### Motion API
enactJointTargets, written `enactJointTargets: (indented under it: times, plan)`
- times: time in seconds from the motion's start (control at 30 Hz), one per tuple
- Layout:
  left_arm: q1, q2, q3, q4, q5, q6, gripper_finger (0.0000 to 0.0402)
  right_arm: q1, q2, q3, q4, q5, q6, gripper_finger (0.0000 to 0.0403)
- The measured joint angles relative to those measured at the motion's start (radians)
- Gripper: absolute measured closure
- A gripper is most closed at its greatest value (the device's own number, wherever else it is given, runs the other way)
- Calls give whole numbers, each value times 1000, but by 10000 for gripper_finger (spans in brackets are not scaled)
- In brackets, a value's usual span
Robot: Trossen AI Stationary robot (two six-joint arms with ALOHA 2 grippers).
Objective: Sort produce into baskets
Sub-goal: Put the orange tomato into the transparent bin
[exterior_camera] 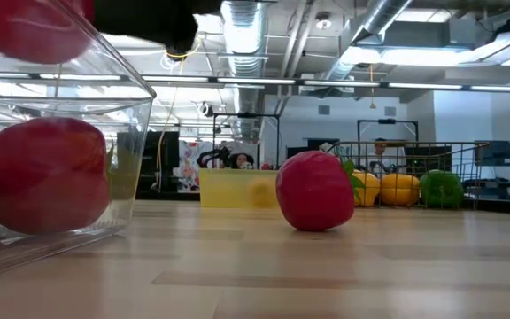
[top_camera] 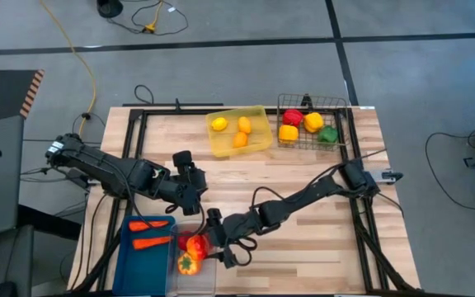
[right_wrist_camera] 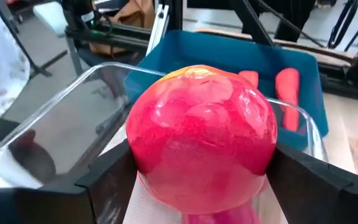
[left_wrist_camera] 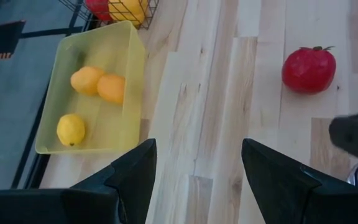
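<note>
The right gripper (right_wrist_camera: 197, 186) has its jaws clamped on a red tomato (right_wrist_camera: 201, 140) above the clear bin (right_wrist_camera: 55, 118). The left gripper (left_wrist_camera: 194, 168), jaws apart and empty, hovers over the tabletop (left_wrist_camera: 229, 93); its wrist view and the low view show another tomato (left_wrist_camera: 308, 68) lying beyond.

The high view looks straight down, the low view level across; both share the yellow tray (top_camera: 239, 132) toward twelve o'clock.

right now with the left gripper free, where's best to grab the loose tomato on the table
Grip the tomato across the widest part of its round red body, straight down from above. It sits alone on bare table, both sides free. Its green stem seems tipped sideways, so avoid that end. The left gripper is open.
</note>
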Motion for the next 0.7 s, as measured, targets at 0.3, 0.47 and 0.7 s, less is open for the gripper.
enactJointTargets:
  times: [0.3, 0.47, 0.7]
  plan:
    - [0, 0, 0, 0, 2, 0, 178, -7, 18, 0, 4, 3, 13, 38]
    - [0, 0, 0, 0, 7, 0, 178, -6, 18, 0, 4, 2, 87, 38]
    - [0, 0, 0, 0, 7, 0, 178, -6, 18, 0, 2, 1, 87, 38]
